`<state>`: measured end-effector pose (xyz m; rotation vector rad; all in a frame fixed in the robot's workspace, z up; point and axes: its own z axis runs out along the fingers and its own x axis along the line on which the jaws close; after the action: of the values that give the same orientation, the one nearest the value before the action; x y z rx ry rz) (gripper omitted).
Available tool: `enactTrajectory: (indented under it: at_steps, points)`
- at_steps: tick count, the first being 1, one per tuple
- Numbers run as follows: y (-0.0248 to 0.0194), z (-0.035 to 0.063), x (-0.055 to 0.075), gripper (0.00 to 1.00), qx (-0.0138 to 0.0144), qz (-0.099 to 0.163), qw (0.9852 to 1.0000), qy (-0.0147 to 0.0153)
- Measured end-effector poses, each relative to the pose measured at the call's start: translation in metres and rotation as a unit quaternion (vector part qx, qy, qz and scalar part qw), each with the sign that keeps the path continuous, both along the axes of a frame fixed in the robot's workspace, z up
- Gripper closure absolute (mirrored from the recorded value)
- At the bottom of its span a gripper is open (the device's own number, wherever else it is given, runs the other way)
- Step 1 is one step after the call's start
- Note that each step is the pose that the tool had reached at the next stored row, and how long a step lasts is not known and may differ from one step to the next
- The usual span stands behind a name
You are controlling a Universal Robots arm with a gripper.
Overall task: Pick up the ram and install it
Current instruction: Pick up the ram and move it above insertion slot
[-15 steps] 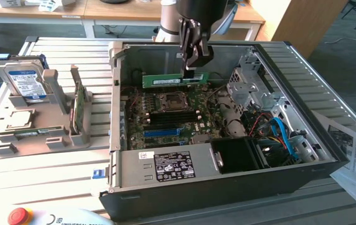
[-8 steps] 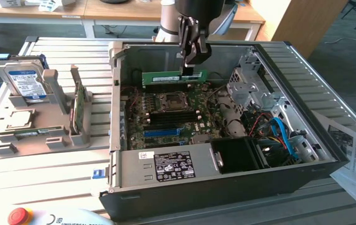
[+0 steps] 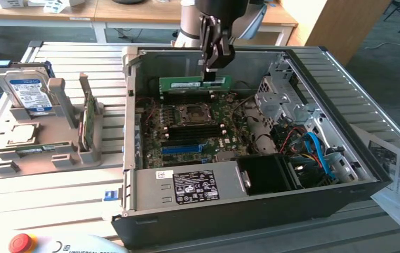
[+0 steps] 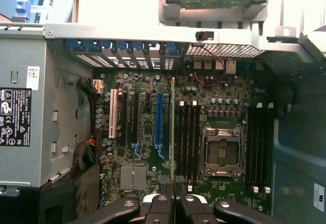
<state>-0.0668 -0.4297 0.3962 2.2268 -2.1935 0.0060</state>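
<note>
slatted table (image 3: 45, 184) with open pc case (image 3: 256, 213) | gripper (image 3: 212, 69) jaws nearly closed, pinching the ram (image 3: 185, 83) upright | ram hangs at 12 o'clock of cpu socket (image 3: 194, 113), over memory slots (image 3: 193, 97) | likely best: keep edge parallel to slot, lower straight, press evenly

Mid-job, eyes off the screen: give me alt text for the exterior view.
The gripper holds the ram, a narrow green stick, on edge over the motherboard inside the open computer case, beyond the CPU socket. On the exterior view's left, a grey parts tray carries a hard drive and an upright green card.
</note>
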Motion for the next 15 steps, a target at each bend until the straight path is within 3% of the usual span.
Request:
enactTrajectory:
  at_steps: [10,15]
  points:
    - [0.0147,-0.0015,0.0,0.88,0.0,-0.005,1.0,0.0]
    - [0.02,-0.0019,0.0,0.88,0.0,-0.007,1.0,0.0]
